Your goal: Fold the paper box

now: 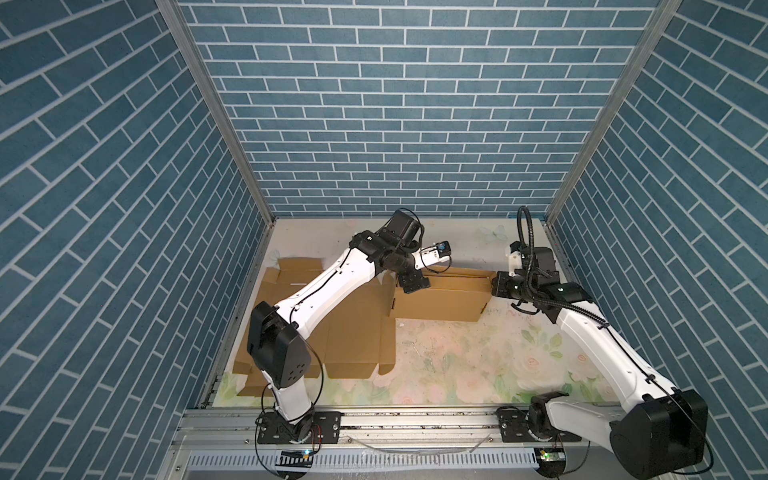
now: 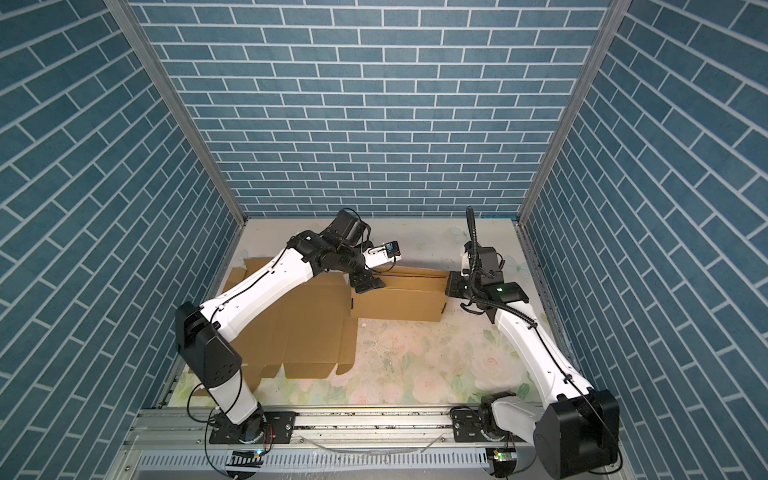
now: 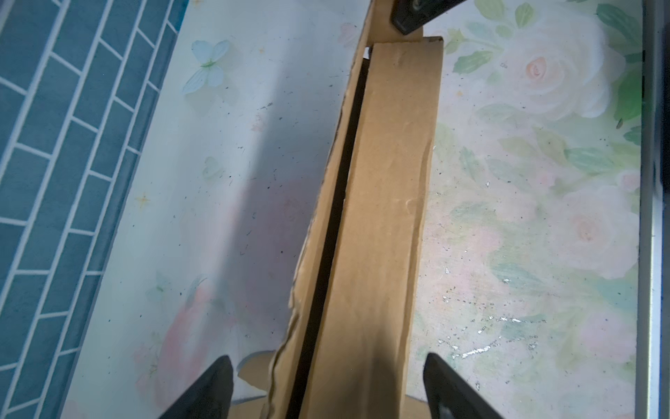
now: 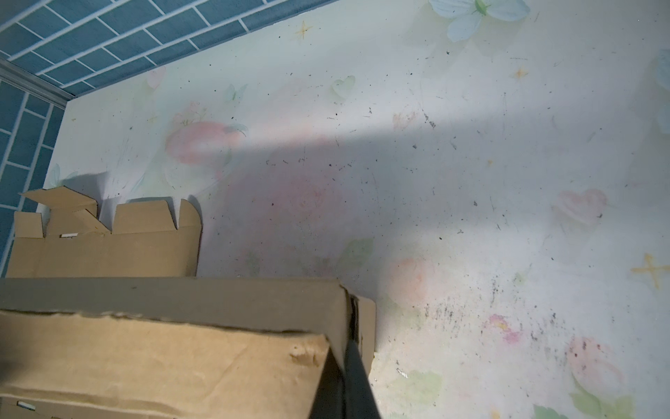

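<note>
While the right gripper (image 1: 495,286) is clamped on one end of the folded-up flap (image 3: 391,181) of the box (image 1: 353,332), the left gripper (image 3: 326,357) sits wide open, straddling the flap's other end. Rest of the box lies flat on the table (image 1: 457,357), left side.
</note>
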You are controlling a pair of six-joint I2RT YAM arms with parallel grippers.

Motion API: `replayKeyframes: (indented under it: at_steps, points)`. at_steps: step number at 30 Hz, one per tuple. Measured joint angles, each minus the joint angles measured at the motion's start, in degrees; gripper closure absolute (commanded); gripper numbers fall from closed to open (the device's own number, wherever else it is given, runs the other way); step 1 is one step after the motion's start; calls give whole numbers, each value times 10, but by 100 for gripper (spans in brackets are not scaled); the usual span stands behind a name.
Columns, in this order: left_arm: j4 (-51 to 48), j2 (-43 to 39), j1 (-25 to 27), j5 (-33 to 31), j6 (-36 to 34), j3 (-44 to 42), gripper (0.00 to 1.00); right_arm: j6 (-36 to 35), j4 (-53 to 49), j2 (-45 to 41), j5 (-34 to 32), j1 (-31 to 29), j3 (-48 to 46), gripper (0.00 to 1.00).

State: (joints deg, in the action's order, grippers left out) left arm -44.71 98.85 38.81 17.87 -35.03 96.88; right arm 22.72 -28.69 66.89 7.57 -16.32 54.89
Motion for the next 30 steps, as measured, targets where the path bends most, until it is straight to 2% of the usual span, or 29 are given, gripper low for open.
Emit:
replayKeyframes:
  at_steps: [4, 6, 10, 17, 21, 25, 30]
  points:
    - [42, -50, -49, 30, 79, -42, 51, 0, 0, 0, -7, -6, 0, 100]
    - [67, -78, -92, 61, 130, -64, 52, 0, 0, 0, -13, -8, 0, 100]
    - [106, -134, -167, 107, 219, -124, 46, 0, 0, 0, -24, -12, 0, 100]
    - [101, -132, -167, 123, 255, -140, 47, 0, 0, 0, -34, -20, 0, 100]
    - [80, -112, -167, 129, 257, -139, 54, 1, 0, 0, -38, -24, 0, 100]
    - [51, -109, -167, 133, 253, -139, 57, 3, 0, 0, -41, -27, 0, 100]
    - [36, -109, -167, 136, 249, -139, 67, 6, 0, 2, -44, -31, 0, 100]
